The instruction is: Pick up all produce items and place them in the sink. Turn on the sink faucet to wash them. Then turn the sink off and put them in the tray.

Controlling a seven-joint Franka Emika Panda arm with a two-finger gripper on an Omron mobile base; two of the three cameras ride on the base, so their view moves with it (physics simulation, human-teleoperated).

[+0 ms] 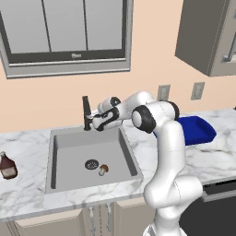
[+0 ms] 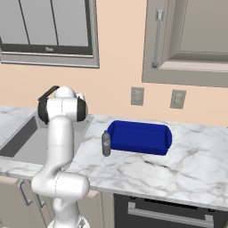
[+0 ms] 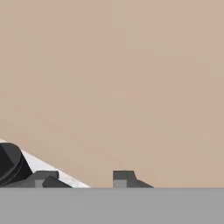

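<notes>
The mushroom [image 1: 103,170] already lies in the sink [image 1: 64,143], just beside the drain [image 1: 91,164] — so the first step looks done. The pincer [image 1: 94,120] is up at the sink faucet [image 1: 86,113], at its base; whether its tips are spread or pinching the lever I cannot tell. No water is visible. Washing, shutting off, and the move to the blue tray [image 2: 140,137] on the tabletop remain.

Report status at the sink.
Pincer at the faucet, jaws part open, nothing visibly gripped. Mushroom in the sink beside the drain. Nothing in the way.
</notes>
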